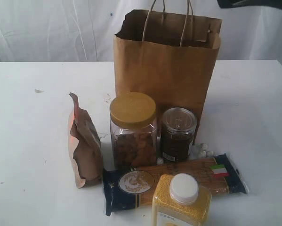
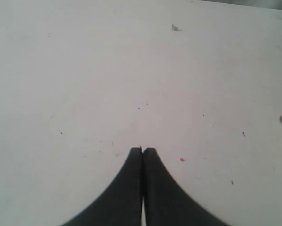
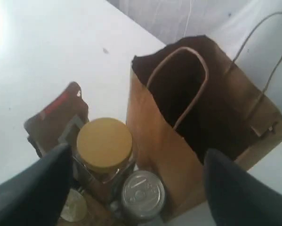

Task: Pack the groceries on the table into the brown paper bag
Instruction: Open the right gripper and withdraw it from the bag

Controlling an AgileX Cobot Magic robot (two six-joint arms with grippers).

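The right gripper [image 3: 138, 151] hangs spread wide above the gold-lidded jar [image 3: 104, 141], just beside the brown paper bag [image 3: 155, 141] (mouth open). It should descend straight and straddle the lid squarely, clear of the neighbouring dark jar [image 3: 141, 190]. The left gripper [image 2: 142, 149] is clenched on nothing over the table [image 2: 131, 70].

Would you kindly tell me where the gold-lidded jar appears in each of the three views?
Exterior view: the gold-lidded jar is in the middle, just in front of the paper bag, left of the dark jar.
Left wrist view: not in it; mostly bare table.
Right wrist view: the jar is beside the bag's wall, next to the dark jar.
Shared landmark: the paper bag.
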